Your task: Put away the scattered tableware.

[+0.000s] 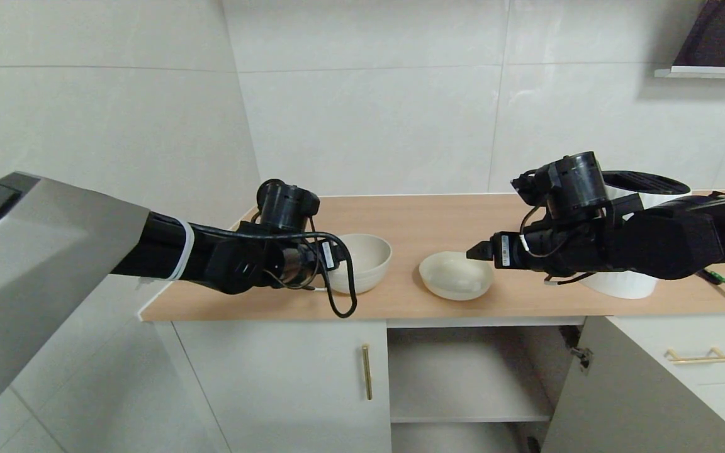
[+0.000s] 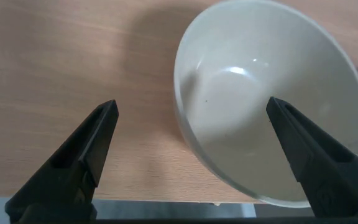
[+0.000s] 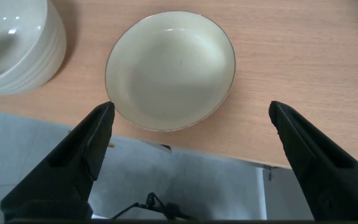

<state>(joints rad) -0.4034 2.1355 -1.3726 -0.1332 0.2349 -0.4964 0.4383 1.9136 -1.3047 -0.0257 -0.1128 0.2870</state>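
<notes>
Two pieces of tableware stand on the wooden countertop [image 1: 438,217]. A deep white bowl [image 1: 365,259] [image 2: 266,106] sits to the left, a shallow cream bowl [image 1: 457,275] [image 3: 169,68] to the right of it. My left gripper [image 1: 332,263] [image 2: 191,104] hovers open at the deep bowl's left rim, one finger over the bowl, the other over bare wood. Above the shallow bowl's right edge my right gripper [image 1: 477,251] [image 3: 191,109] is open, holding nothing. The deep bowl [image 3: 11,43] also appears in the right wrist view.
A white container [image 1: 620,284] with a black lid [image 1: 646,181] stands behind my right arm. A knife [image 1: 722,283] lies at the far right. Below the counter a cabinet [image 1: 463,371] stands open, its door [image 1: 620,390] swung out right; a shut door [image 1: 274,384] is left.
</notes>
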